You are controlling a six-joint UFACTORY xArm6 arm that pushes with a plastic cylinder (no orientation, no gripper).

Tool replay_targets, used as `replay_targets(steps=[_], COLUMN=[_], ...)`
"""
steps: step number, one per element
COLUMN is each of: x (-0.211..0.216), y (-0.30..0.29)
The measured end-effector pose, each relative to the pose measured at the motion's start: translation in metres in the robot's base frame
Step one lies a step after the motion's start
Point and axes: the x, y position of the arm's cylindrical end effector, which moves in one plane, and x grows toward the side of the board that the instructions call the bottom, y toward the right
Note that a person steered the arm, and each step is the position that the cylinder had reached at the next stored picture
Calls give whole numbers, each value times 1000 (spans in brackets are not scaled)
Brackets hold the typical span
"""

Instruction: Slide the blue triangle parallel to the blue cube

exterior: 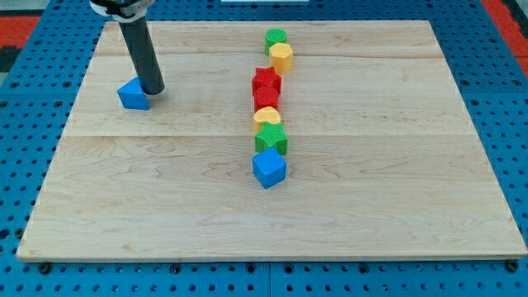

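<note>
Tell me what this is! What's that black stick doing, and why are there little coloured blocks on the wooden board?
The black stick is a robot arm's rod. It has no hand and holds nothing; my tip only pushes blocks. One camera looks down at a wooden board. My tip sits right beside the blue triangle, on its right, at the view's upper left. Down the middle runs a line: green block, yellow block, red star, red block, yellow block, green block, blue cube.
</note>
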Motion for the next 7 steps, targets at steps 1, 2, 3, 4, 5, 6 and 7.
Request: replay_targets(steps=[1, 2, 3, 4, 5, 6, 7], x=[4, 54, 103, 76, 50, 85, 108], y=[-53, -45, -6, -43, -87, -108, -5])
